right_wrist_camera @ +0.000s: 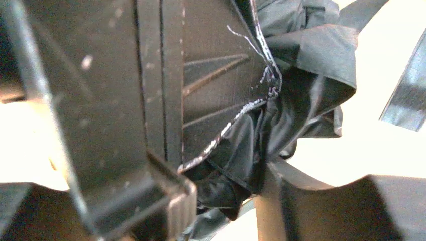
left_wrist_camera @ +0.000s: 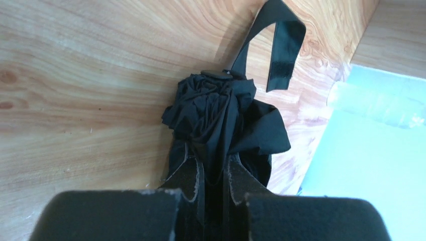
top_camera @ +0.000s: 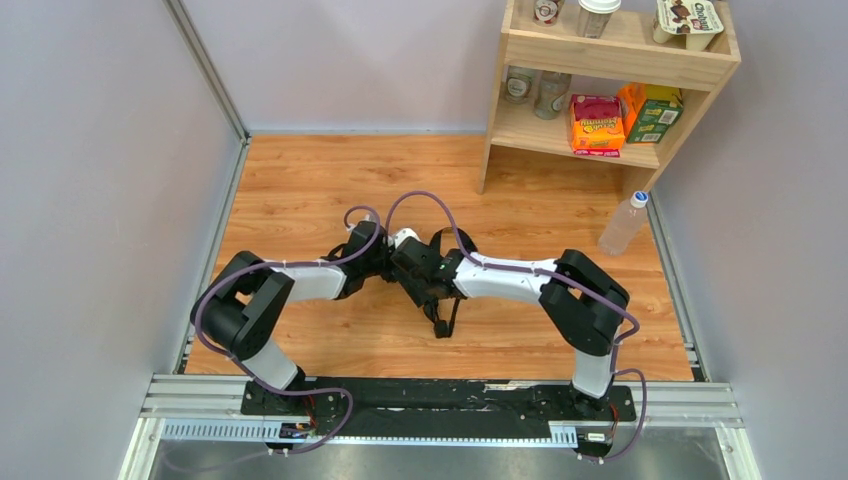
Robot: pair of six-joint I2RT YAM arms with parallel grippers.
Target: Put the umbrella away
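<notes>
left wrist: umbrella (left_wrist_camera: 216,115) in left claw (left_wrist_camera: 213,173); shelf (top_camera: 610,52) with boxes (top_camera: 596,123), jars (top_camera: 535,90), cup (top_camera: 598,14)

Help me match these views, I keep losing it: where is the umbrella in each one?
Top external: umbrella near the centre, mostly hidden.
Left wrist: mid-picture, bunched up.
Right wrist: right of centre, very close.
Shared landmark: its loose black strap, at the right edge in the right wrist view.

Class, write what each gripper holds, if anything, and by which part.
The left gripper is shut on the umbrella, on its bunched fabric. The right gripper straddles that fabric; whether it grips cannot be told.
</notes>
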